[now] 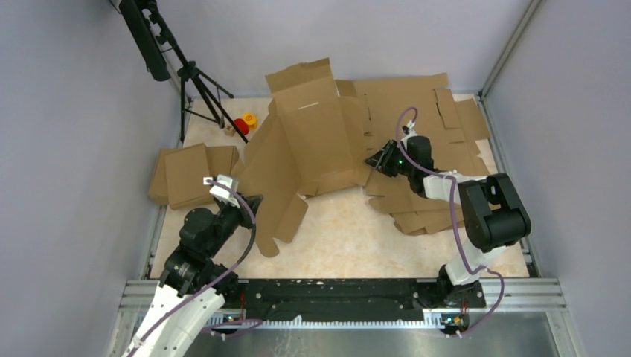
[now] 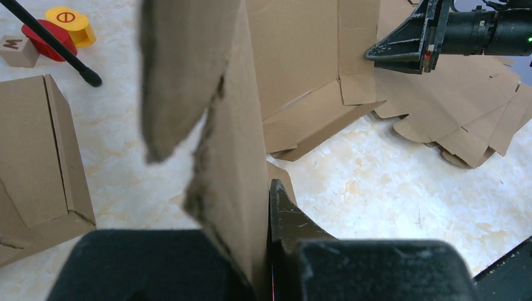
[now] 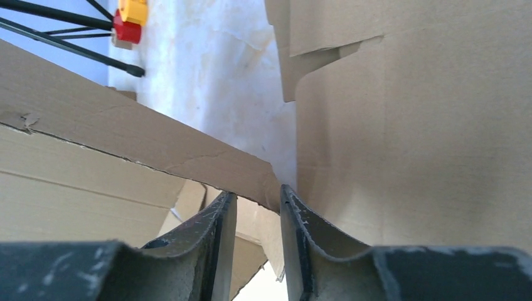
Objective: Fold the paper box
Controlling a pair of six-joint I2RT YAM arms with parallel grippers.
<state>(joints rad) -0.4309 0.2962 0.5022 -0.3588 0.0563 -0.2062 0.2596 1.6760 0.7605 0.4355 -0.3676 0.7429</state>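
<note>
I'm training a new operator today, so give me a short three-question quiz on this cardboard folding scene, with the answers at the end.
1. True or false: the left tool is clamped on a flap of the large brown corrugated cardboard box.
2. Where on the pale table does the pile of flat brown slotted cardboard sheets lie? A) near left corner, B) far and right side, C) centre of the near edge.
3. Which two bright colours are the small toy pieces by the black tripod?
Key: 1 true; 2 B; 3 red and yellow.
</note>
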